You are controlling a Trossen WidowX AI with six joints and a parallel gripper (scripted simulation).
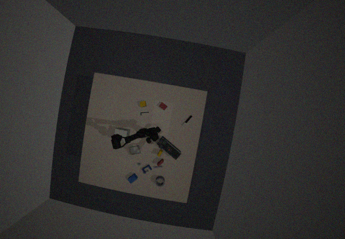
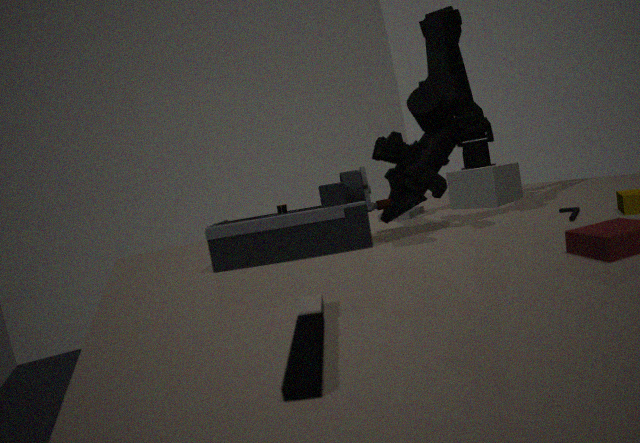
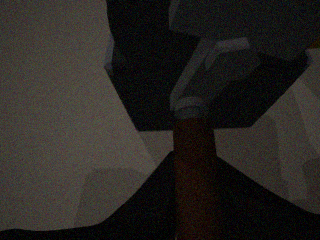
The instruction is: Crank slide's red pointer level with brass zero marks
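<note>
Your hand (image 2: 386,209) (image 3: 188,158) is gripping the crank's reddish-brown handle (image 2: 383,203) (image 3: 194,170), beside the grey machine (image 1: 170,148) (image 2: 290,240) standing on the desk (image 1: 111,97) (image 2: 439,324).

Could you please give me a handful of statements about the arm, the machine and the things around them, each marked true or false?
1. The gripper is closed on the crank's handle. True.
2. The handle is bright green. False: it is reddish brown.
3. The red block lies on top of the machine. False: it lies on the table, apart from the machine.
4. The black-handled tool lies flat on the table. True.
5. The grey ring is around the blue block. False: the two lie apart.
</note>
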